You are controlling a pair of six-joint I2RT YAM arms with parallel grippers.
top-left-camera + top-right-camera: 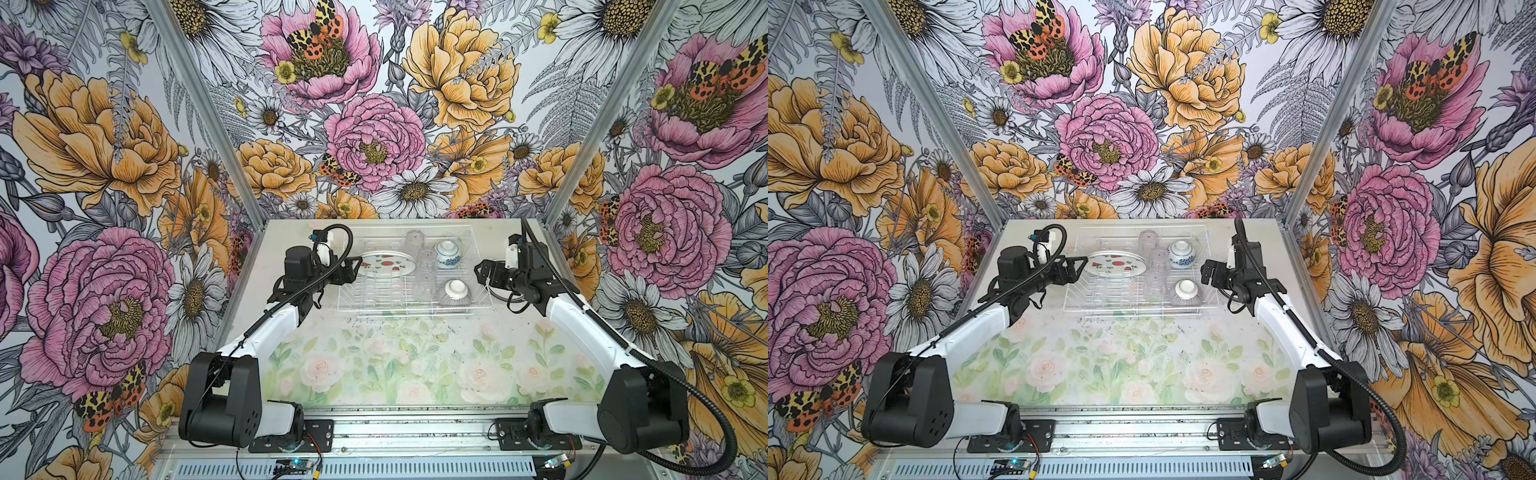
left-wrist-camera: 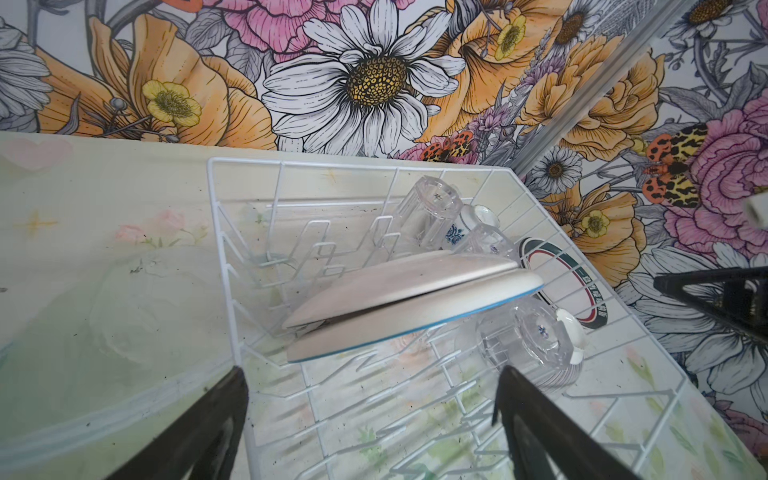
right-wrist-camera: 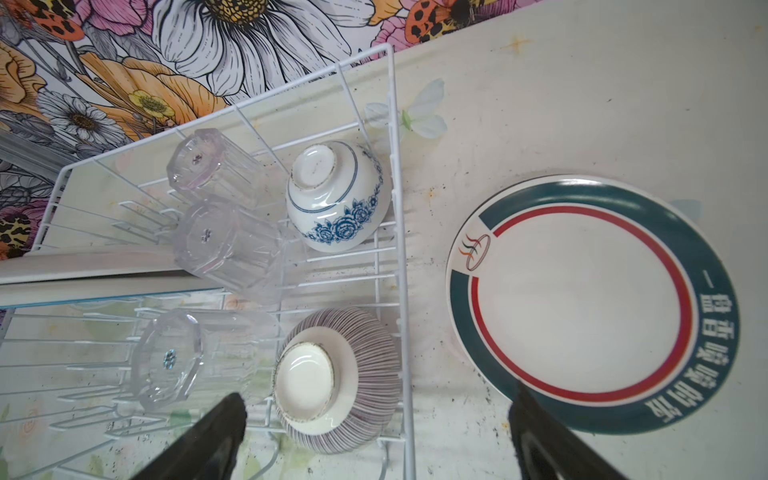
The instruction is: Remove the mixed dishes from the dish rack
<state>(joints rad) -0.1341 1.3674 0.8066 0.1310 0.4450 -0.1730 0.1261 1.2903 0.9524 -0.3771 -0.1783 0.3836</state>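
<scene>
Clock per top views, 12 = back wall. Table (image 1: 374,365): rack (image 1: 374,291) sits at its 12 o'clock end, roughly centred between the arms. Teal plate (image 3: 582,303) is out of the rack, flat and face up on the table just beside the rack's 3 o'clock wall; in both top views the right arm hides it. Melon plate (image 1: 384,264) is in the rack at 9 o'clock, tilted in the slots, face up toward the camera head. Ribbed bowl (image 1: 455,291) upside down at the rack's 4 o'clock corner. Floral bowl (image 1: 449,253) upside down at 2 o'clock. Three tumblers (image 1: 424,259) run 12-to-6 down the rack's middle, bases showing, between the melon plate and the bowls. Left gripper (image 1: 356,269) is at the melon plate's 9 o'clock rim, fingers spread wide, nothing held; contact with the rim is unclear, probably a small gap. Right gripper (image 1: 482,272) is above the rack's 3 o'clock wall, fingers spread wide and empty, one over the ribbed bowl side, one over the teal plate's edge.
</scene>
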